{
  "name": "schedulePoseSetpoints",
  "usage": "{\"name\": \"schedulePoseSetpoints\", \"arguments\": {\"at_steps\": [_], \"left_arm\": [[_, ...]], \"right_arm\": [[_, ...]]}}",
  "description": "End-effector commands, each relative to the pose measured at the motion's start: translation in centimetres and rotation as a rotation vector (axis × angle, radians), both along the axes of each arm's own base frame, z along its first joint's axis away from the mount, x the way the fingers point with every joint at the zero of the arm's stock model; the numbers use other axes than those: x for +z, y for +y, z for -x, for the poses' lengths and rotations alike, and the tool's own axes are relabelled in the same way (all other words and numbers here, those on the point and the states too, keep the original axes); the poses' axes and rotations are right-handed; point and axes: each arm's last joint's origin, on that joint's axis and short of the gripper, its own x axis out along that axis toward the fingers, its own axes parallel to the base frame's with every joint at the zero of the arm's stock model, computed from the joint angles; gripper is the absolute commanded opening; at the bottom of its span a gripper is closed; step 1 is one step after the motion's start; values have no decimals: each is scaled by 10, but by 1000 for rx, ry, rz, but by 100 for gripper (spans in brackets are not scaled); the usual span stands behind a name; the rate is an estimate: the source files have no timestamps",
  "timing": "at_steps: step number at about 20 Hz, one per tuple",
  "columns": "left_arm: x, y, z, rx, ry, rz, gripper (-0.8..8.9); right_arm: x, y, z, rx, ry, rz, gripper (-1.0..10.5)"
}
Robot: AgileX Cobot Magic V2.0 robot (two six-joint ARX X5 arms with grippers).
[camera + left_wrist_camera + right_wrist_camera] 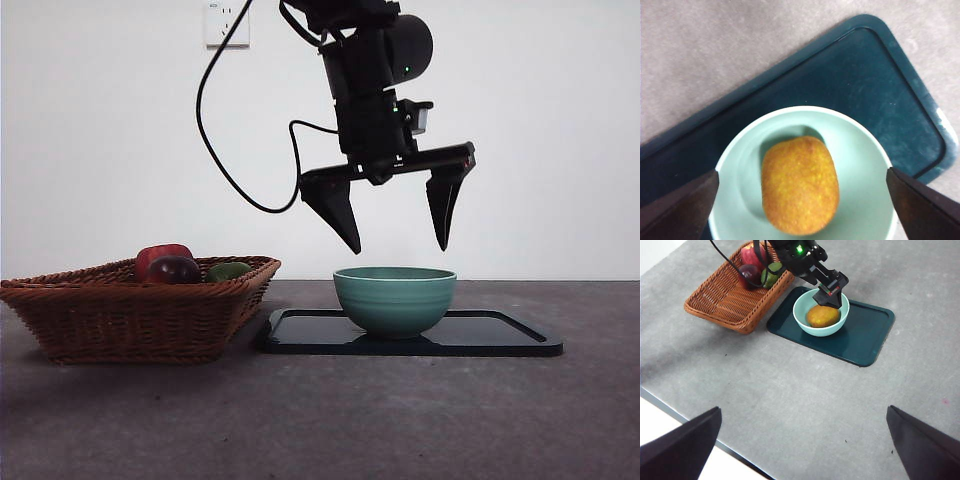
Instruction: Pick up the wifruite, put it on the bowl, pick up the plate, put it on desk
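The orange-brown wifruite (800,185) lies inside the teal-green bowl (860,150), touching nothing else. The bowl (395,298) stands on the dark teal plate (500,335), towards its left end. My left gripper (398,248) hangs open just above the bowl's rim, its jaws spread wider than the fruit and holding nothing. In the right wrist view the wifruite (823,316) shows in the bowl under that arm. My right gripper (804,408) is open and high over the desk (790,390), well away from the plate (860,340).
A brown wicker basket (130,310) stands left of the plate, nearly touching it. It holds a red apple (160,255), a dark purple fruit (175,268) and a green fruit (228,270). The desk's near edge (685,417) runs below the right gripper.
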Motion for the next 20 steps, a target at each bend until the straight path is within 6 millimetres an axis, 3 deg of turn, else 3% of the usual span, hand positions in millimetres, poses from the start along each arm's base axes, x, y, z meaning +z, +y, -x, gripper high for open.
{"name": "schedulePoseSetpoints", "arguments": {"at_steps": [1,6,9,12,18,20], "left_arm": [[-18,-11,-3,-21,11,-14,615],[-37,-16,-4,-29,40,-43,616],[-39,-16,-4,-33,40,-46,615],[-39,-16,-4,-33,36,-55,552],[-40,-16,-5,-33,19,-75,551],[-40,-16,-5,-33,18,-76,502]], "right_arm": [[2,0,1,1,-4,-12,548],[2,0,1,1,-4,-12,547],[2,0,1,1,-4,-12,548],[2,0,1,1,-4,-13,547],[2,0,1,1,-3,-13,548],[2,0,1,1,-2,-12,547]]}}
